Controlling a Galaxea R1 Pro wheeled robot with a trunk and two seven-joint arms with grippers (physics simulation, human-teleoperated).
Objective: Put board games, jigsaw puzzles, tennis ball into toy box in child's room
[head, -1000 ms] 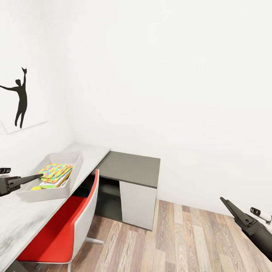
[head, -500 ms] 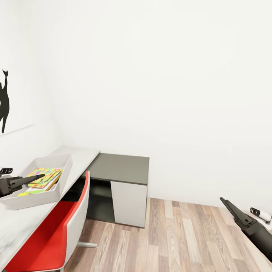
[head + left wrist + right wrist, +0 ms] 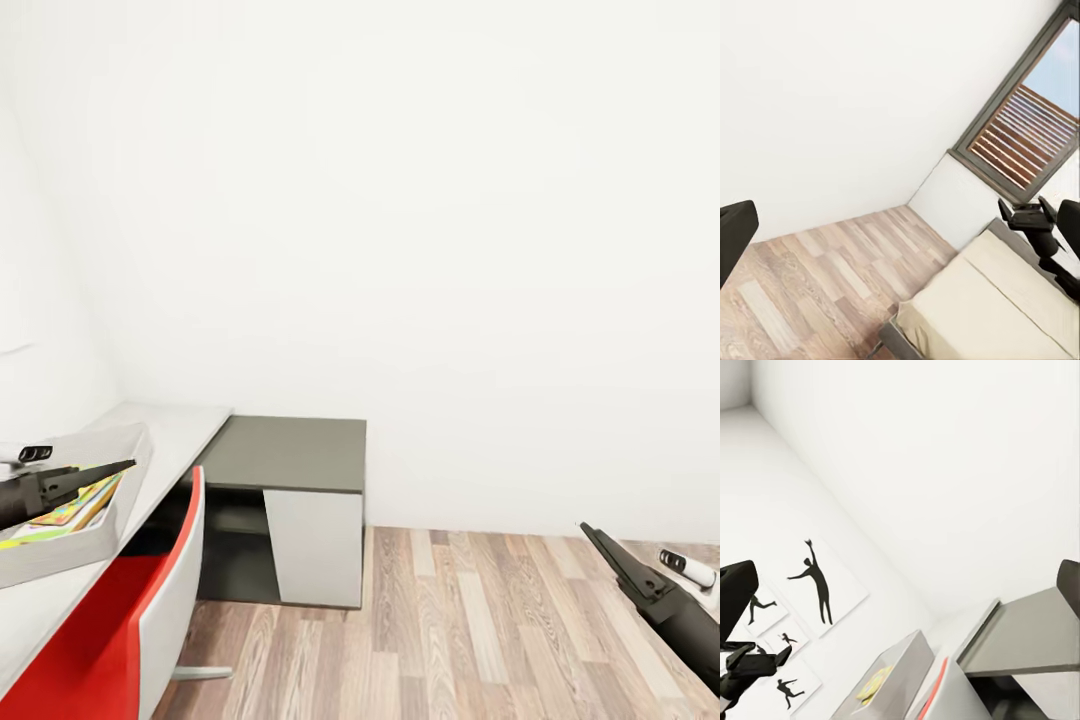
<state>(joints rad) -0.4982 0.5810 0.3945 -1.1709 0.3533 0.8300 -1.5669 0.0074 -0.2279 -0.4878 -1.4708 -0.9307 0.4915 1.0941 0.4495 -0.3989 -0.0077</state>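
View swung right; toy box [image 3: 60, 540] cut off, contents perhaps puzzles.

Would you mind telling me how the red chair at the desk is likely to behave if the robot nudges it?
The red chair looks like a thin moulded shell, so probably light and stiff. Its slim metal base on smooth wood floor suggests it would slide rather than tip, though a push high on the back might tilt it.

No readable text, label or number anywhere.
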